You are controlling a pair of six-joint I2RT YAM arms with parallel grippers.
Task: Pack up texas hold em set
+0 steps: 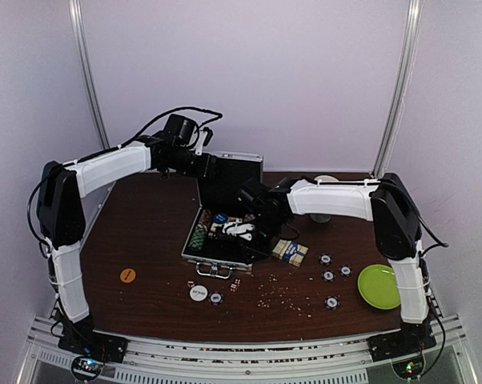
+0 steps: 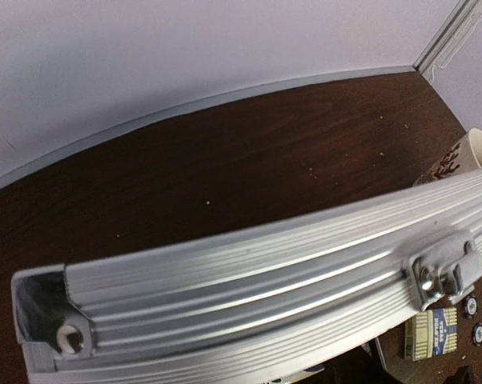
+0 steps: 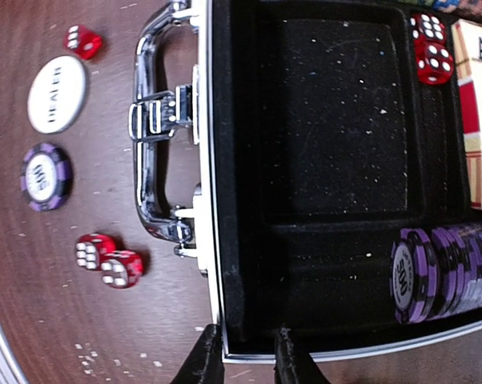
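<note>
The open case [image 3: 337,120] holds purple chips [image 3: 445,272], red dice [image 3: 431,48] and cards [image 3: 477,120].

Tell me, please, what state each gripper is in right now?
The left gripper: at the case lid, fingers hidden; cannot be told.
The right gripper: open a little, holding nothing, above the case.

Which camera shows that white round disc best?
The right wrist view: the white disc is large, its DEALER lettering readable. The top view shows the disc small; the left wrist view misses it.
</note>
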